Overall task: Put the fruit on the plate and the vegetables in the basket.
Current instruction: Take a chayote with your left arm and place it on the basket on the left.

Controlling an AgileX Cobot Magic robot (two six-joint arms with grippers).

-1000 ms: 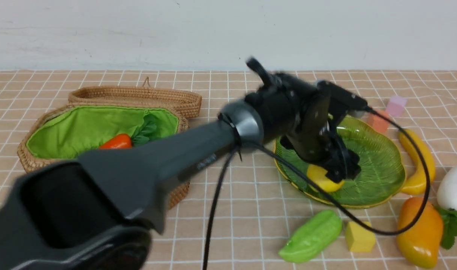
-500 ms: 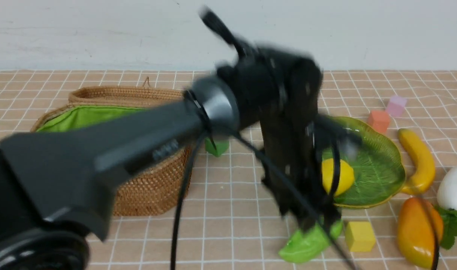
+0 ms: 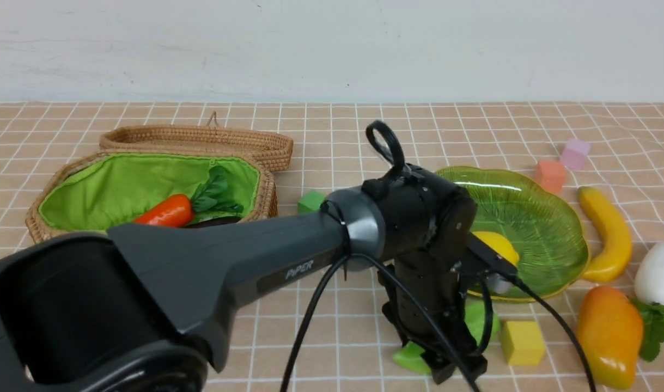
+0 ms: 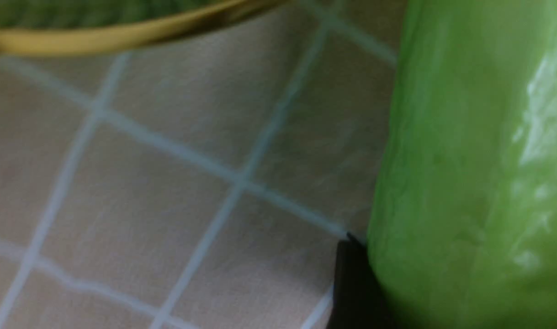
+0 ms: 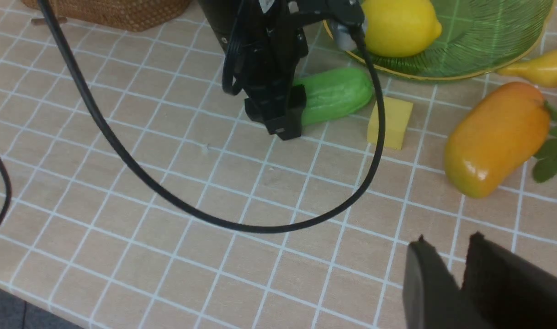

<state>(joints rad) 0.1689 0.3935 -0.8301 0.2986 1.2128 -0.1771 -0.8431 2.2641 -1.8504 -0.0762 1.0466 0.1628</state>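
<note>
The left gripper [image 5: 286, 118] straddles the light green vegetable [image 5: 337, 93] near one end, clamp unclear; held off-centre, it could swing and slip free.

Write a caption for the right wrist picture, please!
Left gripper at the green vegetable, with a lemon on the green plate.
</note>
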